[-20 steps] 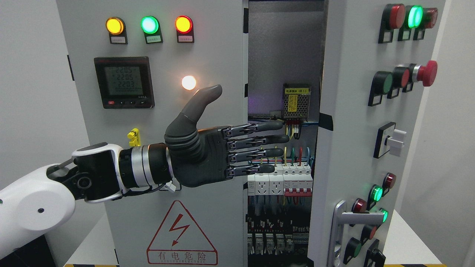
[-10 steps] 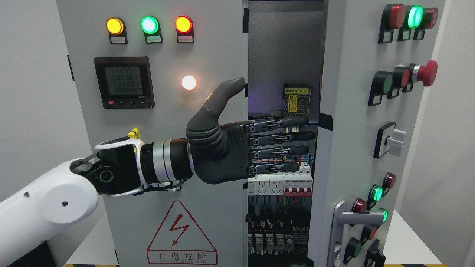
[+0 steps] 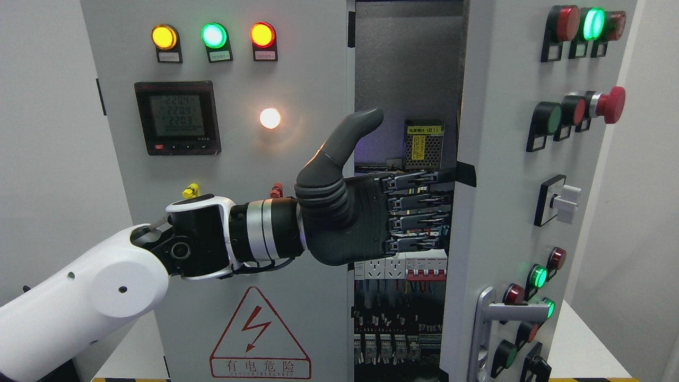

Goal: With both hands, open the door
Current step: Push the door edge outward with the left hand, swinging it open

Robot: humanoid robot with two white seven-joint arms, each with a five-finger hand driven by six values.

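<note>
Reaching across the gap, the left hand (image 3: 366,217) is held flat, fingers straight and grasping nothing, tips hidden behind the edge of the half-open right door (image 3: 509,159), probably to push it wider.

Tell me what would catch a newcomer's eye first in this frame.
The dark left hand at centre, thumb raised, its fingers stretched into the gap and passing behind the edge of the half-open right door. Behind it, wiring and breakers show inside the cabinet. On the left door, three lit lamps glow above a digital meter.
</note>
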